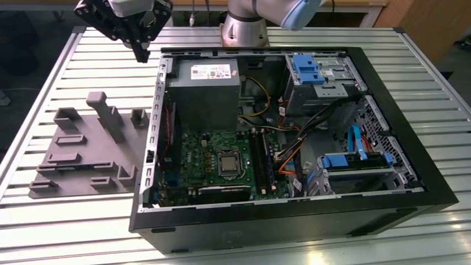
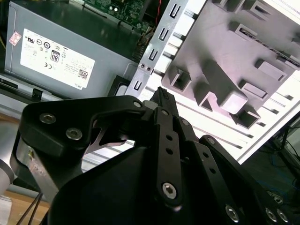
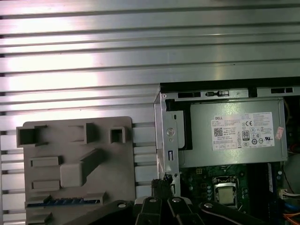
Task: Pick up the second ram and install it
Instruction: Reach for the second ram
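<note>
Slatted metal table (image 1: 66, 221), bearing all items. Near edge, centre to right: open computer case (image 1: 294, 218), lying on its side, black frame, interior exposed. Inside it, toward the near edge: green motherboard (image 1: 213, 149) with long dark memory slots (image 1: 259, 160) running near-to-far beside the processor socket. Whether any slot is filled cannot be told. Left edge of the table, just beside the case: grey moulded tray (image 1: 81, 149), upright blocks along its far side, flat recesses nearer. In one long recess toward the tray's near side, seen in the first wrist view: a thin dark strip with bluish glints, judged to be the second ram (image 3: 63, 201), lying flat, untouched, well apart from the fingers. Farther in the case: grey power supply (image 1: 202, 88) with white label, and blue drive brackets (image 1: 305, 69) toward the table's far right corner. Far left corner of the table, just outside the case's far-left corner: gripper (image 1: 141, 56), raised clear of tray and case, fingers drawn together to a single point, nothing seen between them. Far edge, centre: arm base (image 1: 246, 27). Status of work, by judgement: pick-up not yet made. The stick sits in the tray and the gripper carries nothing. Both lifting and seating in a slot remain outstanding.
</note>
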You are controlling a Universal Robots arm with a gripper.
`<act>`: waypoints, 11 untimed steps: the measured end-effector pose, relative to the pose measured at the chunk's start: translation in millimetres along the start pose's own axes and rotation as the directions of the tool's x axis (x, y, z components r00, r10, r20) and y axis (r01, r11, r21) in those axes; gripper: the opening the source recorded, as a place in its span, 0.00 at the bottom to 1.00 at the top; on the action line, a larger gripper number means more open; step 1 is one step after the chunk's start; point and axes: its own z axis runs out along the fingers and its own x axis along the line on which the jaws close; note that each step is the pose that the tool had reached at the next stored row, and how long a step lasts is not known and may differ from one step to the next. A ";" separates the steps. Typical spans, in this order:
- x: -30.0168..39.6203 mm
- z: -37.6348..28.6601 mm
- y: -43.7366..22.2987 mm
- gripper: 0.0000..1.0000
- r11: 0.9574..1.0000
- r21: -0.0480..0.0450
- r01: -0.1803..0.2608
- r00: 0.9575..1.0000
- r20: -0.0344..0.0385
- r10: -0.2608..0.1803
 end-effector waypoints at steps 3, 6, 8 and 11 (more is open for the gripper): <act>2.1 -0.1 -0.2 0.11 1.000 0.000 0.000 1.000 0.000 0.000; 4.2 -0.1 -0.3 0.11 1.000 0.000 0.000 1.000 0.000 0.000; 5.4 -0.2 -0.4 0.11 1.000 0.000 0.000 1.000 0.000 0.000; 7.3 -0.2 -0.5 0.11 1.000 0.000 0.000 1.000 0.000 0.000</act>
